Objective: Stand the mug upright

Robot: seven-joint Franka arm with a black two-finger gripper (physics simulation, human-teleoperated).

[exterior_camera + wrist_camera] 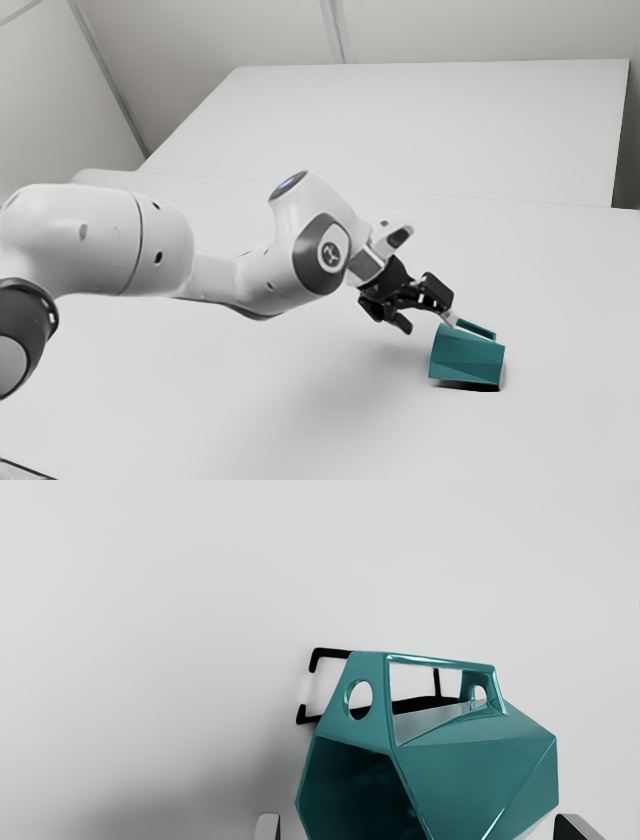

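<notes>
A teal, faceted mug with an angular handle (pixel 466 357) lies on its side on a plain white surface (pixel 250 410), toward the exterior view's right and well in from the surface's far edge. Its handle is uppermost, a flat-sided loop with a round hole in each of its two end pieces. In the wrist view the mug's dark, many-sided mouth opens toward the side of one fingertip, and a thin, black, angular outline shows on the surface beside the handle. The black two-finger gripper (pixel 428 322) is spread wide, with the mug's body between the lines of its two fingertips and not clamped. In the exterior view one pale fingertip is close to the handle; whether they touch, I cannot tell. The white arm with dark joint covers (pixel 255 282) reaches in from the exterior view's left. Beyond the surface's far edge stand a broad white panel (pixel 420 120) and pale walls (pixel 200 40).
</notes>
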